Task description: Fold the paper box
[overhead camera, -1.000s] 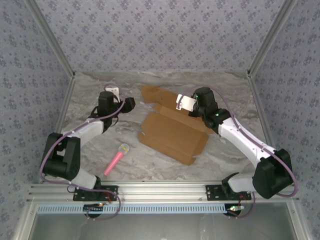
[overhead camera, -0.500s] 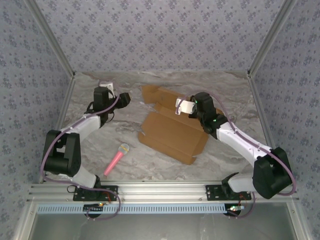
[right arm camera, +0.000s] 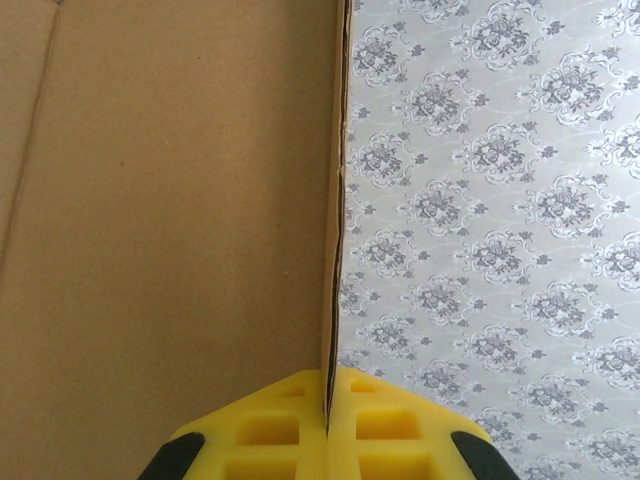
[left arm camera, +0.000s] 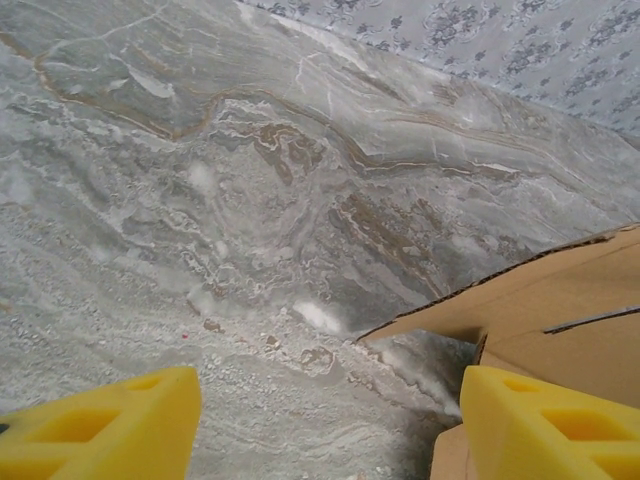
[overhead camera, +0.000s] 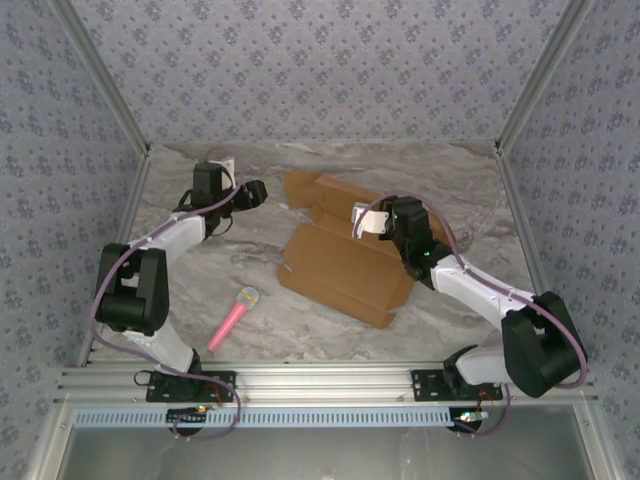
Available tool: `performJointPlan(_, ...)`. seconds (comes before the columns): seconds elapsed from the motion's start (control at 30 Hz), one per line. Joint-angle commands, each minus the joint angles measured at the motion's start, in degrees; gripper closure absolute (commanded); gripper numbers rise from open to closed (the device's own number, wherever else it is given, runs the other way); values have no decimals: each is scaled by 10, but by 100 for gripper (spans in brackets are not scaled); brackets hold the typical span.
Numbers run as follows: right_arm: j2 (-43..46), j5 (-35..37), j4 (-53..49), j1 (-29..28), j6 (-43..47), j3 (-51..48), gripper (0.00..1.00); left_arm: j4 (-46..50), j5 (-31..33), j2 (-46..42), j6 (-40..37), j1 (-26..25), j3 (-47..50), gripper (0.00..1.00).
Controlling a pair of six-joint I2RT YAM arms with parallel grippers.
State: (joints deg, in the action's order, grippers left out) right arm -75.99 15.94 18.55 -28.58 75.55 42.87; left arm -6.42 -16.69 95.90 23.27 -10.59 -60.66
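Marble tabletop: left gripper spread, farther back now; right gripper tight on paper box edge.

Two arms, same build. L arm: white shell on long links, black joint housings, bulky black shoulder blk. R arm: same white/black mix, tiny green light on black wrist housing. Lilac cable looped along each, base to wrist. Black base plates, thin wires below. White cam block at each wrist. L gripper: yellow fingers w/ moulded recesses. R gripper: same yellow, rect. pockets, black rounded bits at outer corners.
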Motion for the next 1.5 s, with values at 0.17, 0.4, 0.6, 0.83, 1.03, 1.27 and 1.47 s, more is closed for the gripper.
performJointPlan(0.17, -12, 22, 17, 5, 32, -1, 99, 37, -30, 24, -26, 3, -43, 31)
performJointPlan(0.4, -21, 31, 6, 3, 40, 4, 99, 53, -33, 38, -35, 3, -68, 31)
performJointPlan(0.6, -29, 37, 19, 5, 47, -3, 99, 72, -46, 63, -40, 3, -98, 31)
performJointPlan(0.83, -23, 14, -11, 8, 21, 11, 99, 85, -66, 57, -56, 2, -103, 31)
performJointPlan(1.03, -19, -45, -82, 24, -22, 51, 99, 66, -70, 29, -70, 1, -79, 32)
performJointPlan(1.27, -29, -122, -168, 54, -37, 108, 99, 61, -63, 18, -80, 1, -71, 33)
performJointPlan(1.47, -38, -167, -160, 65, -46, 113, 99, 81, -29, 22, -85, 0, -78, 33)
